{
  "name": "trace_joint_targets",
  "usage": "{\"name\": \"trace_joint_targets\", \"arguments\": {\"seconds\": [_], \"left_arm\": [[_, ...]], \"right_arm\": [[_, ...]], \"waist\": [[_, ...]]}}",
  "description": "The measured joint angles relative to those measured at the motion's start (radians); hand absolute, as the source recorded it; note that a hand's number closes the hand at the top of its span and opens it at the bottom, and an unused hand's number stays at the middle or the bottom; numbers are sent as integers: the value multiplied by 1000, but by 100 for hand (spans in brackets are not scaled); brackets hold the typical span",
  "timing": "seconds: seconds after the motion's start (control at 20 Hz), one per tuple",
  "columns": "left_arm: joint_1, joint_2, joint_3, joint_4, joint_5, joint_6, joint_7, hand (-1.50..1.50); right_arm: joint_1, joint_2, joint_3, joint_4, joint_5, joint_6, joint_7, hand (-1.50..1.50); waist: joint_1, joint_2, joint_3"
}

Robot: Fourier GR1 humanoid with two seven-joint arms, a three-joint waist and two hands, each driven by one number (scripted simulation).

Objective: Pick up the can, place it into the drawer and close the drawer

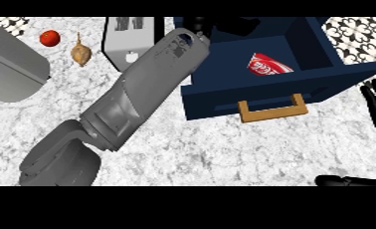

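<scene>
A: Marble counter (pixel 220 148), patterned tiles (pixel 354 30) at the far corners. Tomato (pixel 49 38), brownish bulb (pixel 81 54) and toaster (pixel 121 41) at left.
B: The can (pixel 268 65)?
A: Inside the open blue drawer (pixel 217 101). The left forearm (pixel 147 86) overlaps the toaster. Left hand (pixel 195 25) at the drawer's back corner, right hand (pixel 369 104) at the right edge: fingers impossible to tell.

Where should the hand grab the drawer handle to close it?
The tan handle: grip its crossbar mid-span, from the counter side in front of the open drawer. It loops off the front panel, leaving a gap behind the bar.
</scene>
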Motion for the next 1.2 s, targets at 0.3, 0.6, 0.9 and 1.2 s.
{"name": "trace_joint_targets", "arguments": {"seconds": [0.3, 0.6, 0.9, 1.2], "left_arm": [[4, 0, -13, 8, 33, 36, -16, -150], [7, 0, -9, 0, 75, 65, -28, -150], [4, 0, -1, -27, 127, 74, -39, -150], [-7, 0, 11, -57, 175, 89, -65, -150]], "right_arm": [[-12, 5, 12, -6, 18, -10, -4, -150], [-3, -36, 14, -44, 99, 2, -51, -150], [-6, -88, 43, -88, 222, 16, -96, -150], [-41, -121, 109, -86, 397, -1, -136, -150]], "waist": [[1, 1, 0], [-4, 0, 0], [7, -2, -1], [35, -7, -1]]}}
